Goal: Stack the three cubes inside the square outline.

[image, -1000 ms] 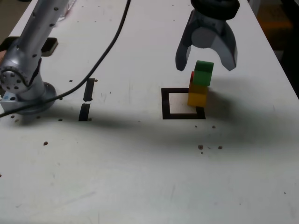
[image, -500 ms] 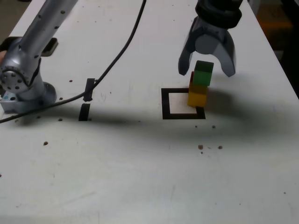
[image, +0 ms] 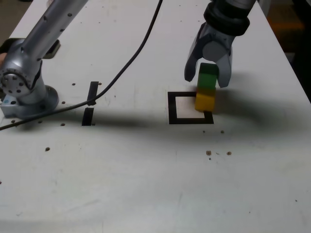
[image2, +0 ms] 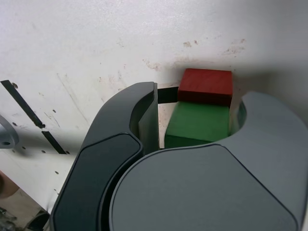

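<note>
A green cube sits on top of a yellow cube. The yellow cube stands on the far right corner of the square outline, as the exterior view shows it, partly over the black tape. My gripper has come down over the green cube and is still closing on it, one finger on each side. In the wrist view the green cube lies between the fingers of the gripper. The red cube lies lower, just beyond it. The red cube is hidden in the exterior view.
Two short black tape strips lie at the exterior view's left. The arm's grey base stands to the left of them, and a black cable runs across the table. Dark specks dot the white tabletop.
The gripper has dropped from above the stack onto the green cube, and its wide-open jaws are closing in on it. The green cube now sits squarer over the yellow one.
</note>
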